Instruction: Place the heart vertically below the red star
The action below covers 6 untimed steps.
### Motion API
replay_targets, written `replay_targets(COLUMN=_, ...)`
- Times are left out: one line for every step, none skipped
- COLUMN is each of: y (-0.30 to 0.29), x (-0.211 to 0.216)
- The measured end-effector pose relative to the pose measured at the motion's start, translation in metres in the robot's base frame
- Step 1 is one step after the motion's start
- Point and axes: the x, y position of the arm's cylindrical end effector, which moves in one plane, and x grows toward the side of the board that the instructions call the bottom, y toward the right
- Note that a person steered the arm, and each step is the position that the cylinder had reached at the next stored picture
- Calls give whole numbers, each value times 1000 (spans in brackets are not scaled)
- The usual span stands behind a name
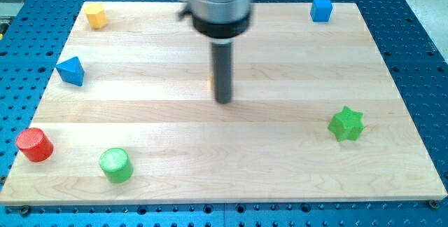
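No heart and no red star can be made out in the camera view. My tip (223, 101) stands near the middle of the wooden board (280, 171), below the arm's grey housing. A thin orange sliver (212, 82) shows at the rod's left edge; the rest of that thing is hidden behind the rod and its shape cannot be told. The tip touches no block that shows.
A yellow block (96, 16) sits at the top left and a blue cube (321, 9) at the top right. A blue triangle (71, 71), a red cylinder (34, 145) and a green cylinder (115, 164) are on the left. A green star (346, 124) is on the right.
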Motion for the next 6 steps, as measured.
replay_targets(y=34, x=2)
replay_targets(y=-26, x=-6)
replay_targets(y=-35, x=-32)
replay_targets(y=-121, x=-39)
replay_targets(y=-84, x=-64)
replay_targets(y=11, x=-48)
